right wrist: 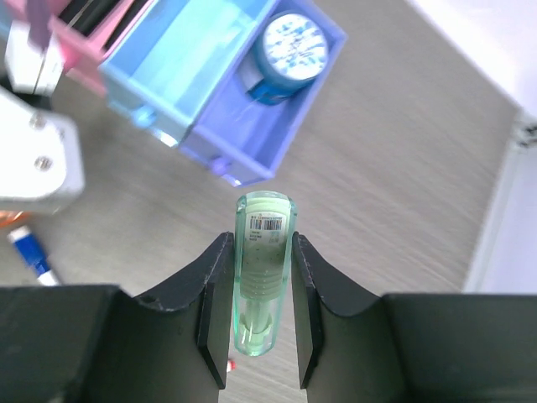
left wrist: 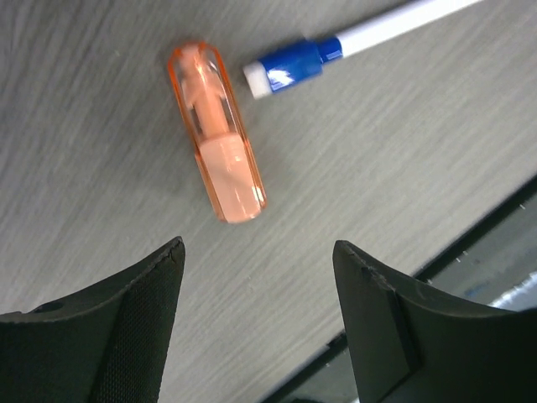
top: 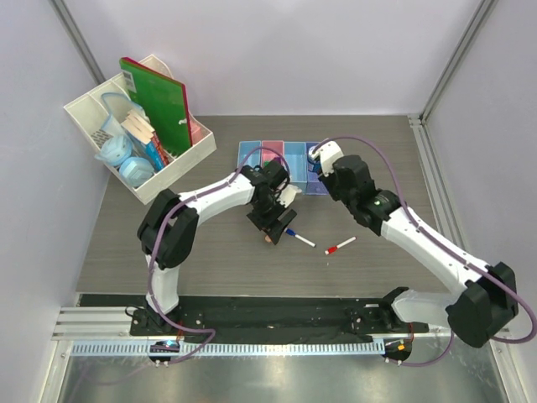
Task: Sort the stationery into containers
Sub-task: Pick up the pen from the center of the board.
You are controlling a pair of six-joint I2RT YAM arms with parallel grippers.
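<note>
Left gripper (left wrist: 260, 252): jaws wide apart, empty, over orange marker (left wrist: 220, 134) lying on desk (left wrist: 419, 168) beside blue-white pen (left wrist: 336, 46). Right gripper (right wrist: 260, 239): jaws clamped on green marker (right wrist: 267, 220), just near of purple bin (right wrist: 243, 147).

Bright, even light from above; faint soft shadows on table (top: 210, 269); highlights on orange marker (left wrist: 216, 134); blown-out white at right wrist view's edge.

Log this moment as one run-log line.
left gripper open above orange marker | right gripper shut on green marker near purple bin | blue-white pen, red-white pen lying on table
</note>
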